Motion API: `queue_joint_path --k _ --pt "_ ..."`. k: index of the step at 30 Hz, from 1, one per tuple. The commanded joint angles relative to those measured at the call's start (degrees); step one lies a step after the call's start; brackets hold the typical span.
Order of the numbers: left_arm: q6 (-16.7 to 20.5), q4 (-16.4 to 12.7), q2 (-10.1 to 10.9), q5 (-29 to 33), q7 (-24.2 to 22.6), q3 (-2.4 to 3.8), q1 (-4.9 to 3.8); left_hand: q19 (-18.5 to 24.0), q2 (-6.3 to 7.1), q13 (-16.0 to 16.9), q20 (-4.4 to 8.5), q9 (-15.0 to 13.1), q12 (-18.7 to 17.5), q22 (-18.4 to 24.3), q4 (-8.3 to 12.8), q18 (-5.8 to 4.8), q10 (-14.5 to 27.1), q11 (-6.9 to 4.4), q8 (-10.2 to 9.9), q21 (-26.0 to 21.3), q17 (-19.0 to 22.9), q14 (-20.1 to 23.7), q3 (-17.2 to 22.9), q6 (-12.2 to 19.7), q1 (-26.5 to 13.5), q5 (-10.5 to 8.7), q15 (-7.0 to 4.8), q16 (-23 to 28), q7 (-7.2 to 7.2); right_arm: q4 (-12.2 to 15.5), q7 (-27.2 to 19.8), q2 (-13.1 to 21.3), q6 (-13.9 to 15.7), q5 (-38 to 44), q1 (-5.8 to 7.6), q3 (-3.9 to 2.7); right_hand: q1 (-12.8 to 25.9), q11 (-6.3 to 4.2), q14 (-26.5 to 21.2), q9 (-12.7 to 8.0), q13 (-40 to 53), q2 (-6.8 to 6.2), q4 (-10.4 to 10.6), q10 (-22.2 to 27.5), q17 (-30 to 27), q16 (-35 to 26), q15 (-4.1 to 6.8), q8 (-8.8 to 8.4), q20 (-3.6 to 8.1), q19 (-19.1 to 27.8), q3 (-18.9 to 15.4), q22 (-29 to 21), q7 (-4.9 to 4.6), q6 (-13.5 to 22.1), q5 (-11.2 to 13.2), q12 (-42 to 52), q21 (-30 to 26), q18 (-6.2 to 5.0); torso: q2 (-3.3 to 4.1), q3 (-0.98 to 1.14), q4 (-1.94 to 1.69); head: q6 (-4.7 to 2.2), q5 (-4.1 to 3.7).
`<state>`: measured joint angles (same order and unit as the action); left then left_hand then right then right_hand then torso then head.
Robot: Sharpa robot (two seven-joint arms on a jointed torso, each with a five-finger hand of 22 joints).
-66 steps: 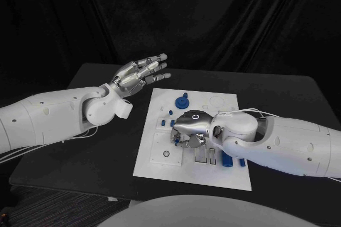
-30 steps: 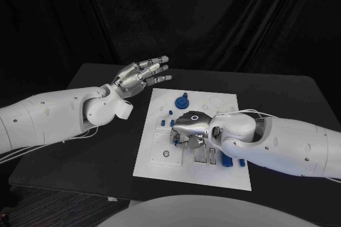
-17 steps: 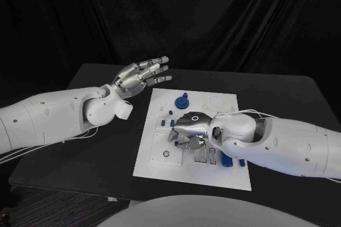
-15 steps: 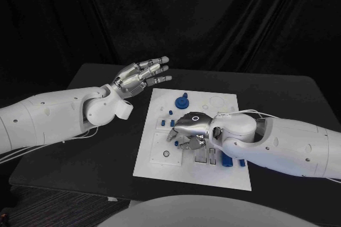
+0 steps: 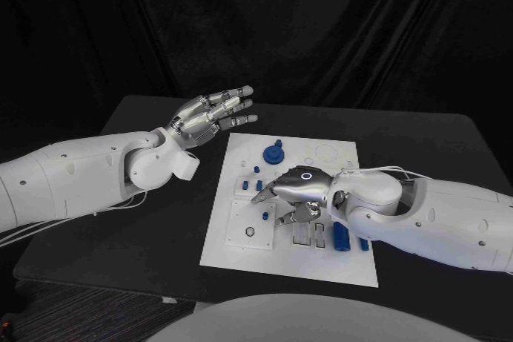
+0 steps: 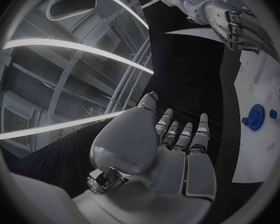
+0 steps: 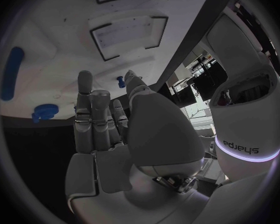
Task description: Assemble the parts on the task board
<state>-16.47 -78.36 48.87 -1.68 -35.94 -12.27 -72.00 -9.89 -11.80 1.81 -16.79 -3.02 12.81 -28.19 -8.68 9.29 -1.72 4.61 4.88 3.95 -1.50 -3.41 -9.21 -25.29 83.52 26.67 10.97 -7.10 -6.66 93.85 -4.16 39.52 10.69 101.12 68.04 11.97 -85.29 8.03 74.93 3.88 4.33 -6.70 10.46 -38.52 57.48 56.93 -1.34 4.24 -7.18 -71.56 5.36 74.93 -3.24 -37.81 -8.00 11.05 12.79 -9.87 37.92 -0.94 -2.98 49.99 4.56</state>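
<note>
Fingers of the right hand (image 5: 290, 196) hang over the middle of the task board (image 5: 248, 238), loosely apart and slightly curled, tips pointing down toward the white plate; the right wrist view shows them extended side by side with nothing between them, so I read this hand as empty. Left hand (image 5: 210, 113) is held up beyond the board's far left corner, well apart from it, fingers (image 6: 177, 137) straight and fanned, holding nothing. Blue parts lie scattered round the right fingers: a round blue gear-like piece (image 5: 275, 153) on the far side of them, two small blue pegs (image 5: 253, 185) just beside them toward the left arm, and a long blue bar (image 5: 341, 236) on the near side, partly under the right forearm. Two dark-edged rectangular slots (image 5: 311, 234) sit just beneath and near the fingertips. A small blue peg (image 7: 121, 81) shows just past the fingertips in the right wrist view. Step in hand, as I judge it: between placements, right hand hovering to choose or reach a part. Most parts look unseated, so the task seems early. Next move calls for lowering the fingers onto one small peg, pinching it cleanly without nudging its neighbour, then carrying it upright to its hole.
</note>
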Motion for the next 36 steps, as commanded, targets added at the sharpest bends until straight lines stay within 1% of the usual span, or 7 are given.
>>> queue_joint_path --k 1,6,10,15,24,31,36 --pt "-0.6 -0.1 0.1 0.1 -0.7 0.06 0.09 -0.5 -0.69 0.1 0.05 -0.1 0.3 0.0 0.1 0.22 0.1 0.42 0.3 0.4 -0.1 -0.1 0.2 -0.4 0.0 0.04 0.40 -0.3 -0.08 1.4 -1.3 1.8 6.0 -0.9 1.46 -0.11 -0.5 0.07 0.6 0.5 0.2 0.50 0.5 -1.0 0.8 1.3 -0.12 0.95 -0.01 -0.8 -0.2 1.6 -1.16 -4.2 -0.7 1.7 1.5 -0.21 -0.03 0.01 0.00 0.01 -0.10" --pt "-0.3 0.0 0.3 0.1 -0.9 0.05 0.15 -0.6 -0.68 0.1 0.05 -0.1 0.4 -0.1 0.1 0.19 0.1 0.44 0.3 0.4 -0.1 -0.2 0.2 -0.5 0.0 -0.03 0.43 -0.4 -0.10 4.0 0.1 6.0 6.5 -2.4 4.77 -0.11 1.0 -0.16 2.7 0.9 0.1 1.12 1.6 -3.2 2.5 4.2 -0.25 1.89 -0.10 -3.2 -1.1 2.5 -2.67 -8.1 -0.5 4.7 7.1 0.44 -0.13 0.00 0.11 0.01 -0.16" --pt "0.1 0.0 0.4 0.1 -1.3 0.05 0.32 0.2 -0.53 0.1 0.12 -0.1 0.5 1.6 -0.1 0.02 0.1 0.51 0.5 0.0 -0.1 -0.1 0.0 -0.8 -0.4 -0.29 0.45 -0.4 -0.17 4.8 1.6 9.0 5.4 -5.0 7.23 -0.10 3.7 -0.42 4.8 1.0 -0.4 1.45 3.2 -4.2 4.4 6.8 -0.40 2.36 -0.12 -5.5 -2.0 3.4 -2.92 -10.4 -0.1 5.4 12.6 1.09 -0.34 -0.04 0.11 0.01 -0.59" --pt "0.5 0.1 0.3 0.1 -1.9 0.04 0.76 2.3 -0.29 0.1 0.51 -0.1 0.8 4.9 -0.7 -0.26 0.1 0.57 0.9 -1.0 0.1 0.3 -0.4 -1.1 -1.1 -0.45 0.25 0.0 -0.21 4.0 3.3 11.4 3.8 -7.3 8.50 -0.09 4.8 -0.43 6.2 0.7 -0.6 1.37 3.9 -5.1 5.5 8.4 -0.77 1.88 -0.33 -7.0 -2.3 3.9 -2.88 -10.4 0.1 5.4 15.7 1.50 -0.79 -0.13 0.14 0.01 -0.99" --pt "0.8 0.3 0.4 -0.3 -2.7 0.04 1.67 2.8 -0.34 0.0 0.66 -0.1 0.7 5.2 -0.9 -0.13 0.2 0.56 1.1 -1.2 0.2 1.0 -0.5 -1.1 -1.2 -0.40 -0.27 0.8 -0.19 0.9 5.7 12.4 -0.3 -8.7 7.92 -0.08 6.0 -0.24 6.5 0.1 -0.7 0.15 5.3 -5.2 4.9 8.2 -1.00 0.71 -0.54 -7.3 -2.6 3.7 -2.65 -9.5 1.0 4.8 15.5 1.44 -1.83 -0.18 0.47 0.01 -1.06" --pt "0.6 0.2 0.5 -0.3 -2.8 0.04 2.14 2.7 -0.42 0.0 0.54 -0.1 0.7 4.9 -0.8 -0.09 0.2 0.58 1.1 -1.1 0.2 0.9 -0.4 -1.0 -1.0 -0.29 -0.26 0.6 -0.20 -0.9 5.6 11.4 -1.8 -8.9 6.26 -0.07 5.8 -0.24 6.5 0.0 -0.6 0.15 5.6 -6.9 4.8 8.3 -1.13 0.30 -0.67 -7.3 -2.3 3.8 -2.59 -9.3 1.2 5.3 15.7 1.45 -2.24 0.01 0.65 0.01 -0.97" --pt "0.8 0.1 0.8 -0.3 -2.9 0.04 2.38 2.8 -0.44 0.0 0.52 -0.1 0.7 5.2 -0.8 -0.08 0.2 0.59 1.1 -1.1 0.2 1.0 -0.4 -1.1 -1.0 -0.26 -0.26 0.6 -0.20 -1.8 5.0 10.6 -2.5 -8.9 5.02 -0.07 5.5 -0.58 6.5 0.1 -0.6 0.39 5.2 -9.1 4.5 8.2 -0.91 0.30 -0.58 -7.4 -2.2 3.8 -3.22 -9.9 1.4 5.6 15.8 1.38 -2.64 0.11 0.76 0.01 -0.81"
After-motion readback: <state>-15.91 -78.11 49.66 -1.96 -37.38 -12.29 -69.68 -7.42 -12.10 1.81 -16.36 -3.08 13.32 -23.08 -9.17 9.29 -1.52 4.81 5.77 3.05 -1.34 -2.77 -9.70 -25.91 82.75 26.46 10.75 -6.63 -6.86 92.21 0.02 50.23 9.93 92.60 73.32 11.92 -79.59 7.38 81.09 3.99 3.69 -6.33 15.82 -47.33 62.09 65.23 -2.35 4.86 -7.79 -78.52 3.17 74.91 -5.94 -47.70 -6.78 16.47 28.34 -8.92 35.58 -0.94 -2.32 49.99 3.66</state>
